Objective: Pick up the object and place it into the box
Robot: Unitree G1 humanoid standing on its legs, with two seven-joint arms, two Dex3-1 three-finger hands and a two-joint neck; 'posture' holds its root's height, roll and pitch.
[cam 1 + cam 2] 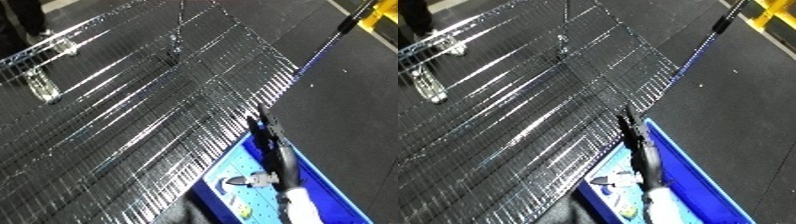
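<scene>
**Hand over the bin, grasp unreadable**

The right hand (269, 134), black on a white and silver forearm, reaches toward 11 o'clock above the blue plastic bin (324, 181). I cannot tell whether it is spread or pinching. Small whitish objects (238, 182) lie inside the bin, hard to identify. A silver wire-mesh shelf (133, 100) fills 9 o'clock.

Shiny metal wire shelf (133, 115) upper left, glossy blue plastic bin (691, 185) lower right, matt dark floor (744, 100)
</scene>
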